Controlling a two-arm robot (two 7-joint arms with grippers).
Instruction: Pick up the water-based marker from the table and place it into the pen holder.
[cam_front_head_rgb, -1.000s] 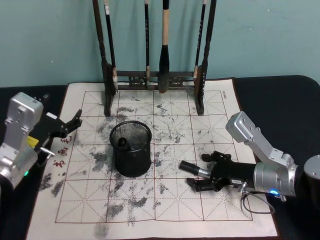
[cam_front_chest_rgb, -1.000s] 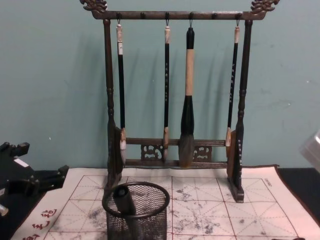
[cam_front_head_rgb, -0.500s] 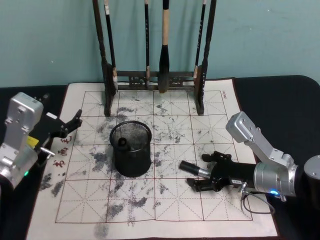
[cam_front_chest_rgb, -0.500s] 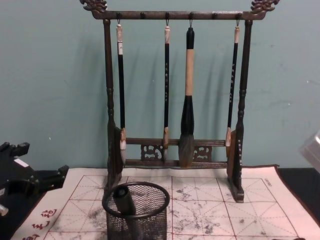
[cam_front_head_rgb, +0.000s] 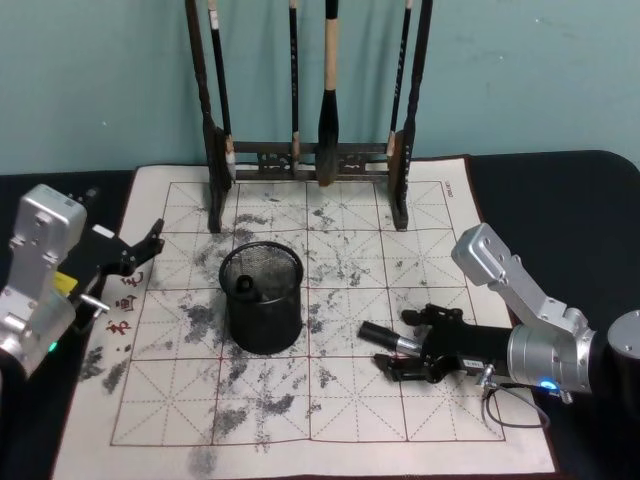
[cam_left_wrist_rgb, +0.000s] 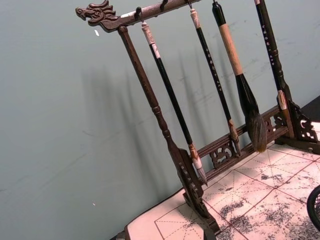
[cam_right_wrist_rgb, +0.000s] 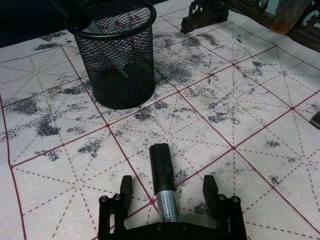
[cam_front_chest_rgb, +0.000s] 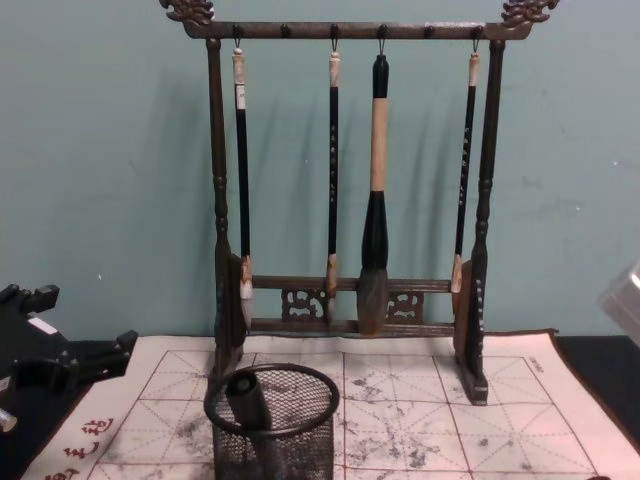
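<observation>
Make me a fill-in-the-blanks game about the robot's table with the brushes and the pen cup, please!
The brush rack holds ____ hanging brushes.
The water-based marker lies flat on the white, red-gridded ____, between the right gripper's open jaws.
The pen holder already has ____ dark pen leaning inside.
The left gripper sits far to the ____ of the pen holder.
Missing words: four; mat; one; left.
</observation>
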